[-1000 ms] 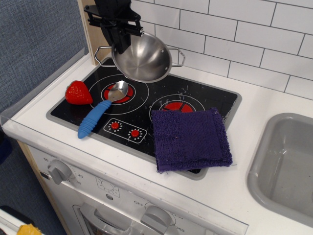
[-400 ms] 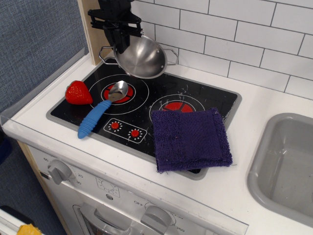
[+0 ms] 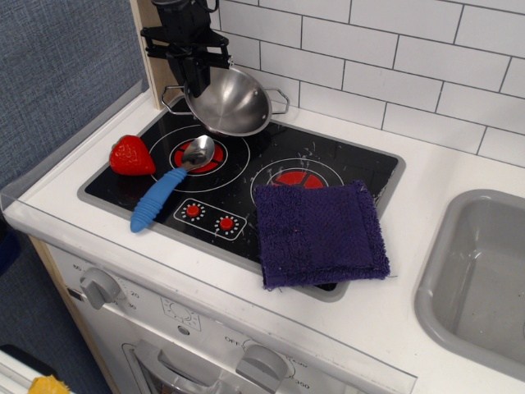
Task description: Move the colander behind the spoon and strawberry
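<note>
White tile wall, black stove surface (image 3: 344, 168). Your hand (image 3: 197, 74) is clamped on the colander (image 3: 227, 102) rim at 10 o'clock. Over the last second the colander dropped and levelled toward the stove's back-left, at 12 o'clock of the spoon (image 3: 172, 182), 1 o'clock of the strawberry (image 3: 131, 156). Placement looks nearly done. Can't tell if it's touching down; fingertips are hidden against the rim.

A toy kitchen: black stove (image 3: 328, 164) with knobs (image 3: 100, 286), white tiles (image 3: 394, 57), grey sink (image 3: 480, 271).
</note>
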Controlling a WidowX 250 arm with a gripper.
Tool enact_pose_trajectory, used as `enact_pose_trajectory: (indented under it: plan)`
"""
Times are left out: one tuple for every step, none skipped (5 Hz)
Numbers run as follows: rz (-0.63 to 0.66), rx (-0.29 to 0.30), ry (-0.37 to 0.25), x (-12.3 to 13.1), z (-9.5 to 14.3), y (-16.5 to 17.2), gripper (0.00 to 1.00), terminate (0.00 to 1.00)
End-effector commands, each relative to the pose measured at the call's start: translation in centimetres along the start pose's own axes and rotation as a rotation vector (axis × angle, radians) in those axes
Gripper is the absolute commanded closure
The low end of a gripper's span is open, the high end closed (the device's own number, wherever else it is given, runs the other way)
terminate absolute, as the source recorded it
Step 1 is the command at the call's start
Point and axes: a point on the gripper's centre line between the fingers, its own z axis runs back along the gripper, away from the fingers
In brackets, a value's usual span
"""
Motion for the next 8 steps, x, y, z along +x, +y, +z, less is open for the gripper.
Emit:
enact_pose_trajectory:
  plan:
    - [-0.008, 0.018, -0.045, -0.3, 1.9, 0.2, 0.00, 0.00]
    - [-0.028, 0.026, -0.066, -0.4, 2.5, -0.3, 0.00, 0.00]
    - [-0.067, 0.049, -0.113, -0.5, 4.0, -1.1, 0.00, 0.00]
    - [-0.087, 0.078, -0.143, -0.8, 5.4, -1.6, 0.00, 0.00]
    - [-0.106, 0.118, -0.136, -1.2, 6.7, -2.1, 0.00, 0.00]
    - [-0.142, 0.129, -0.106, -1.6, 7.1, -2.9, 0.00, 0.00]
    - [-0.164, 0.138, -0.099, -1.9, 7.1, -3.4, 0.00, 0.00]
    - [-0.164, 0.138, -0.099, -1.9, 7.1, -3.4, 0.00, 0.00]
